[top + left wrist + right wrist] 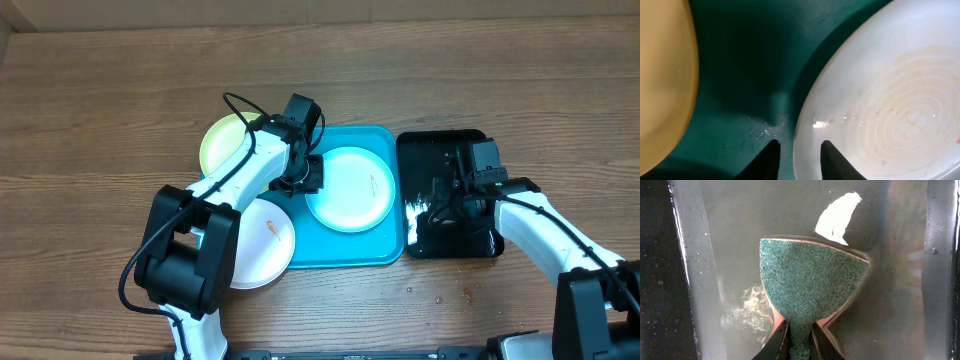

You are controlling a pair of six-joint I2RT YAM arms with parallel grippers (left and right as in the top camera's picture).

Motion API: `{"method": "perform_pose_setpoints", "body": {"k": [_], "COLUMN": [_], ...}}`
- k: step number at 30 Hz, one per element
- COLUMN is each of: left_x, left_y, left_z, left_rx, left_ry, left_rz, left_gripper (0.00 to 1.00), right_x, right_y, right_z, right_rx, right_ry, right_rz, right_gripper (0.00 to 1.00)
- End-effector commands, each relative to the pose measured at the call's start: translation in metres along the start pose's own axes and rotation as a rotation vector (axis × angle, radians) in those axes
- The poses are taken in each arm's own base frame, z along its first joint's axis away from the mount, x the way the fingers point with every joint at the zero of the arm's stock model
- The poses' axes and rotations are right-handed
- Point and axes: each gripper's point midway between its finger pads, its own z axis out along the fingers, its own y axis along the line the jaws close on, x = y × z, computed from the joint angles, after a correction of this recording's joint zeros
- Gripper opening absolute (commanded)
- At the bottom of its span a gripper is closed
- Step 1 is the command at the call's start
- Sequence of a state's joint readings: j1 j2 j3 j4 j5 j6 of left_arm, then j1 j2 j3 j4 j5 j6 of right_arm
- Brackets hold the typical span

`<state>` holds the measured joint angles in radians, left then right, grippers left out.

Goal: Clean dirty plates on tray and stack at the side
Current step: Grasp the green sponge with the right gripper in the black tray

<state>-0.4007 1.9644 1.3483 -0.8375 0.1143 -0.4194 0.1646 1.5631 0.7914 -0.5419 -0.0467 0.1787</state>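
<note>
Your right tool (799, 332) is clenched on the narrow end of the green sponge (812, 277), down in the wet black tray (452, 150) at the right of the overhead frame. That's a good grip, with the scrubbing face fanned out ahead of the fingers.

Your left tool (800, 150) straddles the left rim of the pale blue plate (350, 188), which lies on the blue tray (345, 252) at centre frame. I can't tell whether it's actually pinching that rim. Confirm it is before you scrub, or the plate will likely skate.

Now lift the sponge clear of the black tray's wall, carry it left to the plate, lay it flat and press lightly. Cover the faint orange rings that show in the left wrist view.

The yellow plate (222, 145) at upper left and the white plate (262, 250) at lower left sit at the blue tray's left edge.
</note>
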Motion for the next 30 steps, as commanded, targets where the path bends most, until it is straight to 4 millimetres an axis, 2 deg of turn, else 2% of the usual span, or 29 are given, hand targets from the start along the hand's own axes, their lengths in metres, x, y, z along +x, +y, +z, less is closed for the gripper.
{"method": "perform_pose_setpoints", "body": {"k": [1, 8, 9, 11, 12, 30], "left_x": [0.004, 0.011, 0.011, 0.011, 0.011, -0.003], "left_y": [0.003, 0.008, 0.008, 0.009, 0.008, 0.002], "left_z": [0.006, 0.015, 0.016, 0.016, 0.016, 0.002], "left_rx": [-0.027, -0.032, -0.032, -0.032, -0.031, -0.011], "left_ry": [0.012, 0.022, 0.022, 0.024, 0.023, -0.001], "left_rz": [-0.002, -0.004, -0.004, -0.006, -0.006, -0.010], "left_gripper": [0.21, 0.21, 0.18, 0.06, 0.04, 0.13], "right_x": [0.003, 0.003, 0.003, 0.003, 0.002, 0.002], "right_y": [0.000, 0.000, -0.001, -0.002, -0.003, -0.004], "right_z": [0.003, 0.003, 0.003, 0.003, 0.003, 0.003], "right_rx": [0.005, 0.005, 0.006, 0.016, 0.021, 0.027], "right_ry": [0.005, 0.006, 0.005, 0.003, 0.002, -0.001], "right_rz": [-0.009, -0.009, -0.009, -0.008, -0.009, -0.009], "right_gripper": [0.12, 0.12, 0.12, 0.12, 0.12, 0.13]}}
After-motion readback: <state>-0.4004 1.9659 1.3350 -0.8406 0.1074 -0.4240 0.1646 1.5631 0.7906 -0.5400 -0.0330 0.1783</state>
